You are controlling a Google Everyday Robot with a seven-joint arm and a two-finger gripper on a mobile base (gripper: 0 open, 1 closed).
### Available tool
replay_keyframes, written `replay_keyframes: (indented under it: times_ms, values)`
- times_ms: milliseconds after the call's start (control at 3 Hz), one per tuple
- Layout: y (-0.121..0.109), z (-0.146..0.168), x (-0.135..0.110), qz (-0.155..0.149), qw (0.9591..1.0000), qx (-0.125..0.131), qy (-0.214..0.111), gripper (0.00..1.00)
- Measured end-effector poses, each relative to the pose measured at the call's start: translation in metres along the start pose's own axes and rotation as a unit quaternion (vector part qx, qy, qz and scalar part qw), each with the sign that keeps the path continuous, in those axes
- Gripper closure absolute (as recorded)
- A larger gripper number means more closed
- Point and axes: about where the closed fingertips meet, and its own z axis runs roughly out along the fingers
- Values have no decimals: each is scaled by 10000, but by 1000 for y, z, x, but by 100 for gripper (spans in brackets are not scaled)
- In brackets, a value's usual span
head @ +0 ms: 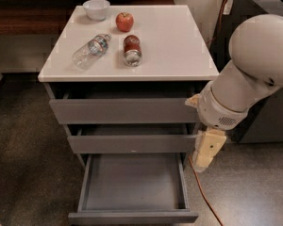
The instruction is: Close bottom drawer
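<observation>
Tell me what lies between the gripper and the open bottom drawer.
In the camera view, only floor and an orange cable lie between the gripper, hanging at the right, and the bottom drawer.

The bottom drawer (132, 182) sticks out in front of the cabinet (172, 41); the gripper (205, 155) hangs just right of it.

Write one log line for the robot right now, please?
bottom drawer: pulled out, looks empty | gripper: hanging right of cabinet | status: not closed yet
</observation>
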Motion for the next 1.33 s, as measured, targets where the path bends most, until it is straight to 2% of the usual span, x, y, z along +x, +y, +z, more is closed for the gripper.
replay_keyframes:
  times_ms: [667,1000,1333]
  values:
    - [-3,20,1,-92,9999,-70,-45,0]
    - [-9,50,3,-231,9996,-79,-143,0]
    - [-16,103,7,-437,9984,-99,-351,0]
